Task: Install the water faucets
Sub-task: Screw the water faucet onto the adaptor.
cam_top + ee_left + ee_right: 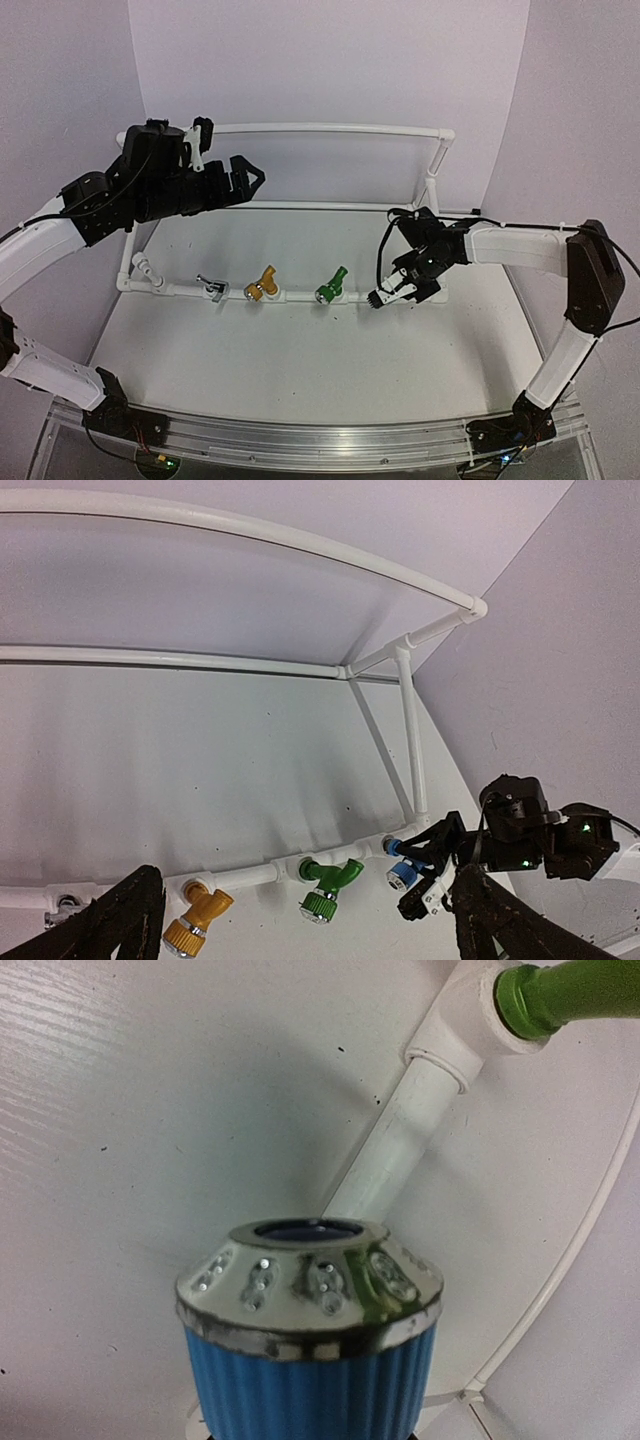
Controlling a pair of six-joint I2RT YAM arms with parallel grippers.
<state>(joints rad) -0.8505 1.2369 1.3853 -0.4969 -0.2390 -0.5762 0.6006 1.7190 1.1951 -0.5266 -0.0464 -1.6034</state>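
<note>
The left gripper (pixel 250 180) is held high over the far left part of the table (pixel 300 370), its jaws spread wide and empty. Along the front pipe of the pipe frame (pixel 300 128), which runs across the middle of the table parallel to the near edge, three fittings are seen seated in a row: the silver faucet (pixel 212 288), the yellow faucet (pixel 262 287) and the green faucet (pixel 331 284). At the right end of that pipe the blue faucet (pixel 310 1360) is found, gripped in the narrowed jaws of the right gripper (pixel 392 292). Whether it is fully seated in its socket cannot be told.

The blue faucet is judged to be light and rigid. Its ribbed barrel should offer good purchase, while the smooth metal nozzle is likely to be slippery. It is best held by the ribbed barrel, square to the socket, so that it can be pushed or turned without being cocked sideways.
</note>
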